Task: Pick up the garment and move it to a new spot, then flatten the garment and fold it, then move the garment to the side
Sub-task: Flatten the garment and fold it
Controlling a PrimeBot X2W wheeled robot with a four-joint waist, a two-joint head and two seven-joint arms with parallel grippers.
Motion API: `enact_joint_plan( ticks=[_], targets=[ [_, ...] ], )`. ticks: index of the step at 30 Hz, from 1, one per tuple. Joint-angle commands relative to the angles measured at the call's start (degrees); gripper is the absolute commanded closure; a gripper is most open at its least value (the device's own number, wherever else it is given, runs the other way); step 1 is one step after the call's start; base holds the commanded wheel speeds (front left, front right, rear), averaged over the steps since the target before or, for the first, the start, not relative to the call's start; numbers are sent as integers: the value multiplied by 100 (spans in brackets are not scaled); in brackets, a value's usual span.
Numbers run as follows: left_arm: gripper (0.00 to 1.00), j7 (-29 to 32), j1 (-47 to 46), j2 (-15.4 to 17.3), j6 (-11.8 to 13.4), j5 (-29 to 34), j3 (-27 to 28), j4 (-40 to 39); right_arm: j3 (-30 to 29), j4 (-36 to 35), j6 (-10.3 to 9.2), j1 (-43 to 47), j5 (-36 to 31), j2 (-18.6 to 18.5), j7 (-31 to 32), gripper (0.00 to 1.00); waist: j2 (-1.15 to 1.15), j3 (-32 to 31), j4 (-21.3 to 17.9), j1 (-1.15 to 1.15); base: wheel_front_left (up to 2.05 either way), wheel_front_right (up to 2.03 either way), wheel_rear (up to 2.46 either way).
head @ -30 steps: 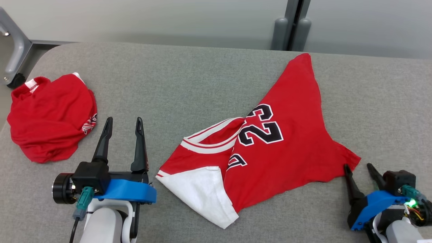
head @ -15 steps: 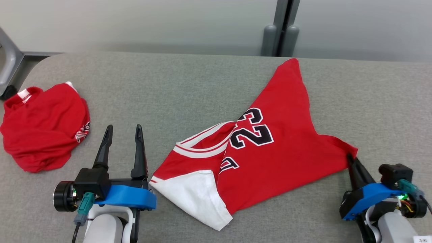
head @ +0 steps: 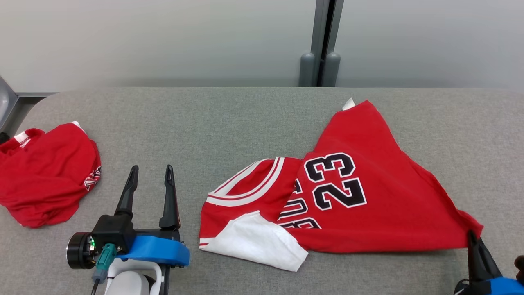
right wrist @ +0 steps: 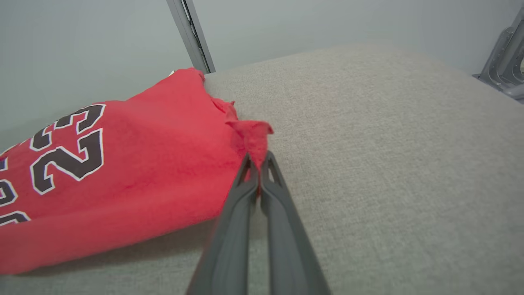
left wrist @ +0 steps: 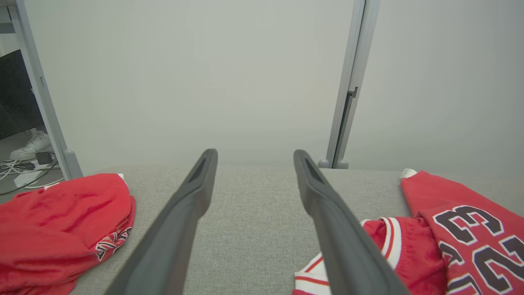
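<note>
Crumpled red shirt (head: 45, 180) on grey table (head: 204, 123), far left

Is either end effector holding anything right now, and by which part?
The right end effector is shut on the jersey, pinching its near right corner. The left end effector is open, holding nothing.

Your left gripper (head: 151, 168): two long dark fingers (head: 125, 192), tapered to narrow tips, slot near each tip. Black block (head: 112, 221) at finger roots, seated on blue bracket (head: 157, 250). Black cylinder (head: 77, 250) on block's outer side, small green light (head: 92, 242) on it. Teal plug (head: 104, 250) with black cable (head: 92, 284) leaving it. Forearm (head: 127, 282) pale, rounded. Your right gripper (right wrist: 257, 157): same dark grey fingers, slotted tips; right bracket (head: 501, 284) also blue.
</note>
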Motion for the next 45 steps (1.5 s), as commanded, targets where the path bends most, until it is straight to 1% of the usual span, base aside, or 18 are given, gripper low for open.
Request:
enact_joint_plan(
  ticks=[1,2,3,4,5,7,9,10,11,13,19,22,27,31,36,42,45],
  targets=[
    [0,-17,53,-7,-21,-17,14,10,-116,-207,2,269,10,82,126,100,0,-49,-5,0,0,0,0],
    [0,-17,70,-8,-26,-19,12,20,-149,-287,2,351,-14,117,172,100,0,-70,-4,0,0,0,0],
    [0,-17,78,-8,-31,-19,12,27,-175,-369,3,405,-34,147,202,48,0,-88,-5,0,0,0,0],
    [0,-17,78,-8,-31,-19,12,27,-175,-369,3,405,-34,147,202,48,0,-88,-5,0,0,0,0],
    [0,-17,86,-8,-45,-7,24,32,-214,-561,3,462,-88,193,230,0,0,-132,-12,0,0,0,0],
    [0,-17,92,-8,-41,4,29,32,-226,-659,2,464,-121,213,218,0,0,-149,-13,0,0,0,0],
    [0,-17,134,-8,-59,41,43,42,-174,-1006,3,410,-338,255,146,0,0,-206,-12,0,0,0,0],
    [0,-17,134,-8,-59,41,43,42,-174,-1006,3,410,-338,255,146,0,0,-206,-12,0,0,0,0],
    [0,-17,153,-7,-78,61,57,48,-106,-1239,3,355,-473,276,144,0,0,-237,-11,0,0,0,0],
    [0,-17,162,-8,-84,61,58,51,-64,-1344,3,326,-512,282,150,0,0,-250,-8,0,0,0,0],
    [0,-17,167,-9,-101,85,72,50,404,-1932,3,182,-778,308,5,0,0,-267,20,0,0,0,0],
    [0,-17,157,-9,-109,111,80,41,647,-2043,2,131,-890,313,-95,0,0,-244,25,0,0,0,0],
    [0,-17,95,-9,-119,121,83,29,983,-1906,3,43,-987,314,-147,0,0,-165,21,0,0,0,0],
    [0,-17,47,-9,-110,155,63,34,1038,-1834,3,-51,-962,314,-191,0,0,-92,-17,0,0,0,0],
    [0,-17,-275,-4,-188,242,-40,163,999,-1749,3,-150,-963,314,-200,0,0,7,-80,0,0,0,0],
    [0,131,-961,40,-363,416,-395,769,1024,-1630,3,-247,-956,312,-152,0,0,95,-203,0,0,0,0],
    [0,377,-1187,70,-461,440,-594,1114,1032,-1573,3,-265,-957,313,-122,0,0,152,-273,0,0,0,0]
  ],
)
